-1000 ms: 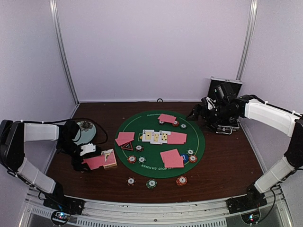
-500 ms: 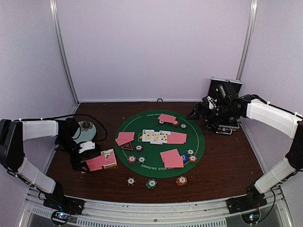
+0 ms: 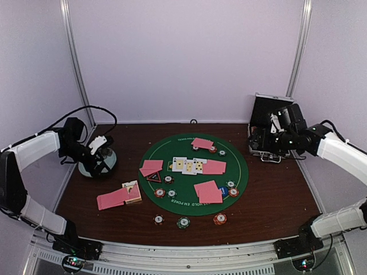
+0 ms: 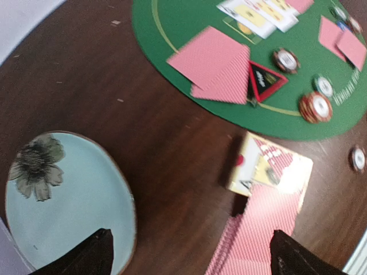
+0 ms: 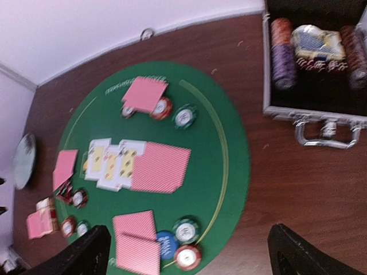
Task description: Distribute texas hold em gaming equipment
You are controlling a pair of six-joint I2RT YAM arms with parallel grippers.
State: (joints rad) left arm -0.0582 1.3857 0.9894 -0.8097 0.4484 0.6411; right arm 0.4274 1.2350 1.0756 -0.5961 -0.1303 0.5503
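Pink-backed cards lie in pairs on the green mat (image 3: 194, 172): at the back (image 3: 202, 143), left (image 3: 152, 167), right (image 3: 214, 167) and front (image 3: 209, 192). Three face-up cards (image 3: 188, 165) lie mid-mat. The black red-edged triangle (image 3: 153, 177) sits by the left pair, the blue button (image 3: 223, 191) by the front pair. Striped chips dot the mat; three (image 3: 183, 222) lie in front of it. The fanned deck (image 3: 114, 198) lies left of the mat. My left gripper (image 3: 97, 156) hovers open over the dish, empty (image 4: 192, 260). My right gripper (image 3: 258, 139) is open and empty (image 5: 192, 258) by the case.
The pale blue flowered dish (image 3: 110, 157) sits at the left; its rim shows in the left wrist view (image 4: 129, 200). The deck's right end lies on a card box. The metal case (image 5: 309, 114) with stacked chips stands open at the back right.
My left gripper has pulled away from the fanned deck and moved back-left to above the dish. My right arm has drawn back to the right, nearer the case.
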